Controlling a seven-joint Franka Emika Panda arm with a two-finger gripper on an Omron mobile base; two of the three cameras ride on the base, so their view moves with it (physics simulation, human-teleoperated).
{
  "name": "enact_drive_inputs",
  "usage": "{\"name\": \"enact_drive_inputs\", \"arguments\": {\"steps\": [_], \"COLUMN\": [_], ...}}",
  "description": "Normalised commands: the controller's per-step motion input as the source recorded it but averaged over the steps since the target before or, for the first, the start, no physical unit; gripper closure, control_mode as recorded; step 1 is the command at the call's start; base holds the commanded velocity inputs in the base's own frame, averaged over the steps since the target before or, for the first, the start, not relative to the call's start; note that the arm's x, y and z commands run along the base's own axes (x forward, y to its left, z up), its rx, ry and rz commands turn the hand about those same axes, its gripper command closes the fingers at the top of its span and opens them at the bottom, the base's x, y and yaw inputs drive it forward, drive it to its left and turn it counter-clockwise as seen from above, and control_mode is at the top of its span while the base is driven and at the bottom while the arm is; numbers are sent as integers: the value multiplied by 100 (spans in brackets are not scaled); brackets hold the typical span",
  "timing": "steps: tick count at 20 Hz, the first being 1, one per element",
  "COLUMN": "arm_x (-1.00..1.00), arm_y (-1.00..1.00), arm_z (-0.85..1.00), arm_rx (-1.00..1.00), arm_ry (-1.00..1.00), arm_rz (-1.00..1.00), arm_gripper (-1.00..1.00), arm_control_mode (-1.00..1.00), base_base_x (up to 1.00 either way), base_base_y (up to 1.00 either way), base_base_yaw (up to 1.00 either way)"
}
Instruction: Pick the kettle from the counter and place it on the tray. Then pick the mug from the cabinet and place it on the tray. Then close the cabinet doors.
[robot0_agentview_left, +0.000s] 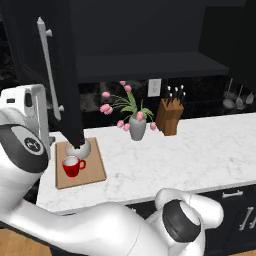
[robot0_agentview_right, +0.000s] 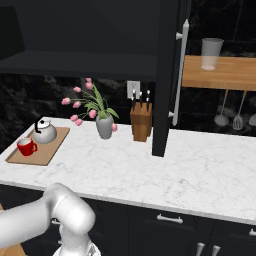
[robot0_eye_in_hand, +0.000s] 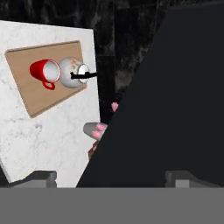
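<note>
My open, empty gripper (robot0_eye_in_hand: 111, 177) faces the left door (robot0_eye_in_hand: 175, 109), still ajar. Kettle (robot0_eye_in_hand: 72, 72) and mug (robot0_eye_in_hand: 45, 72) sit touching on the tray (robot0_eye_in_hand: 35, 103); a wide door swing could clip the tulips (robot0_agentview_left: 125, 107).

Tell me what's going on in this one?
The kettle and red mug both sit on the tray at the counter's left end. Both cabinet doors hang open. The gripper, jaws wide and holding nothing, is up by the left door, seemingly about to push it shut.
</note>
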Motion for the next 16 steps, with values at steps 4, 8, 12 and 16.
{"name": "enact_drive_inputs", "arguments": {"steps": [4,8,12,16], "arm_x": [42,64,68,74], "arm_y": [-84,-83,-84,-81], "arm_z": [0,-2,0,0], "arm_rx": [0,0,0,0], "arm_ry": [0,0,0,0], "arm_rz": [-17,-4,0,0], "arm_gripper": [-100,-100,-100,-100], "arm_control_mode": [-100,-100,-100,-100], "base_base_x": [0,0,0,0], "base_base_y": [0,0,0,0], "base_base_yaw": [0,0,0,0]}}
